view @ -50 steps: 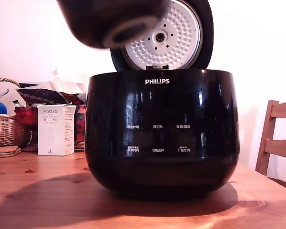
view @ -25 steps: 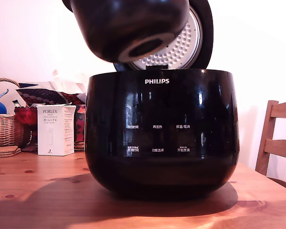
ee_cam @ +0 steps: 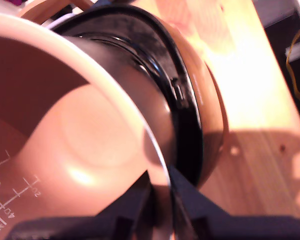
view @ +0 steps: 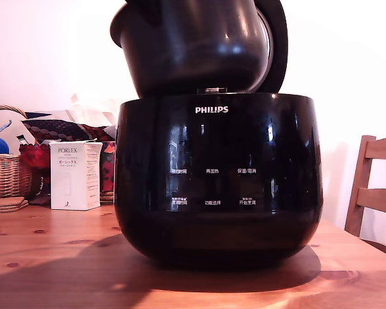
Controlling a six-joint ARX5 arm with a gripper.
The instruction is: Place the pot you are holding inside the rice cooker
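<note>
I see my gripper (ee_cam: 160,210) pinching the pot (view: 193,45) by its rim, held just above the open rice cooker (view: 219,180).

One rice cooker (view: 219,180) sits on the one counter (view: 51,257), with one pot (view: 193,48) at its 12 o'clock. At the cooker's 9 o'clock: one white carton (view: 75,175) and one wicker basket (view: 3,174). At 3 o'clock, one wooden chair (view: 373,193). One gripper (ee_cam: 160,210).
</note>
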